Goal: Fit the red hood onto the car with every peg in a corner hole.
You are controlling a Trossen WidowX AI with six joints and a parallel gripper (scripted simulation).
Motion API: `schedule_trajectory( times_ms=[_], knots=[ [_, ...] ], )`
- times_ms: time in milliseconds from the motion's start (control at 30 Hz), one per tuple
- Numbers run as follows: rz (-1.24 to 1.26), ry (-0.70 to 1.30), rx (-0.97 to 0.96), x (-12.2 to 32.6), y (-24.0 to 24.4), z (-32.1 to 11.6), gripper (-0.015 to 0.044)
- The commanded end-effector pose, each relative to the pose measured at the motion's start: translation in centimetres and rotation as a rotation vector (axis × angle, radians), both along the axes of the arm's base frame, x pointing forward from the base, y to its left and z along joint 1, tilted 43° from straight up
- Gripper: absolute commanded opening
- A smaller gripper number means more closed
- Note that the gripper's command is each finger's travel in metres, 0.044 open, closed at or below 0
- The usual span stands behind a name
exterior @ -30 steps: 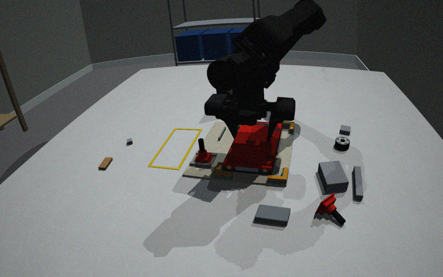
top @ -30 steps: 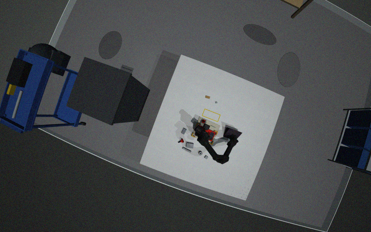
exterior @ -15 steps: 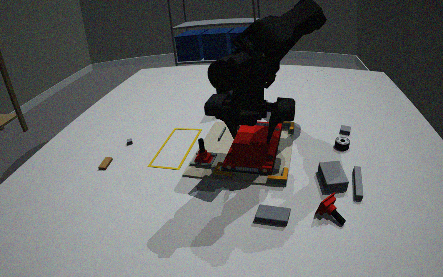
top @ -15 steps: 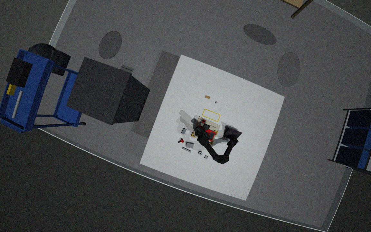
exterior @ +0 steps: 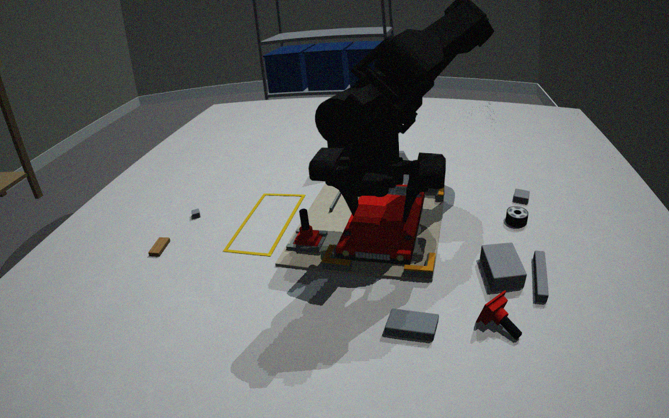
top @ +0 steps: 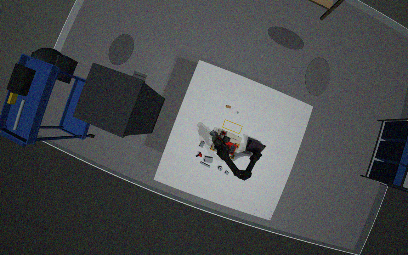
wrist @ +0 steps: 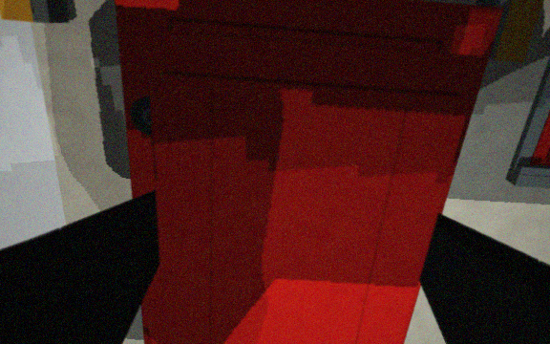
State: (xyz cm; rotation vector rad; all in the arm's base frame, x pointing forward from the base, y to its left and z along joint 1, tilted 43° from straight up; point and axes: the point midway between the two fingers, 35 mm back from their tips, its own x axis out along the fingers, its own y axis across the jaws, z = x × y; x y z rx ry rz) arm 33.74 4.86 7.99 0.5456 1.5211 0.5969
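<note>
Watching from my station, I have the gripper (top: 226, 139) (exterior: 381, 213) (wrist: 291, 212) clamped on the red hood (exterior: 386, 208) (wrist: 304, 215), one finger at each side. The hood is over the car chassis (exterior: 378, 249) (wrist: 256, 10) in its jig—I can't tell whether it is seated, since the pegs are hidden. A red-based black lever (exterior: 304, 229) stands upright near the chassis—apart from the fingers.
</note>
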Motion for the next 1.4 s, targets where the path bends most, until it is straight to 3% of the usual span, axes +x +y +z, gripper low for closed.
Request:
schedule_trajectory(
  times_ms=[0,233,800,967,1200,1367],
  knots=[
    [-0.004,0.007,0.005,-0.1,0.2,-0.2,0.0],
    [0.0,0.001,0.001,0.0,0.1,-0.1,0.0],
    [0.001,0.0,0.001,0.0,0.1,-0.1,0.044],
    [0.001,0.0,0.001,0.1,-0.7,0.6,0.044],
    [-0.001,0.0,0.009,0.2,-4.7,5.0,0.044],
    [-0.001,0.0,0.01,0.2,-4.8,5.1,0.044]
  ],
)
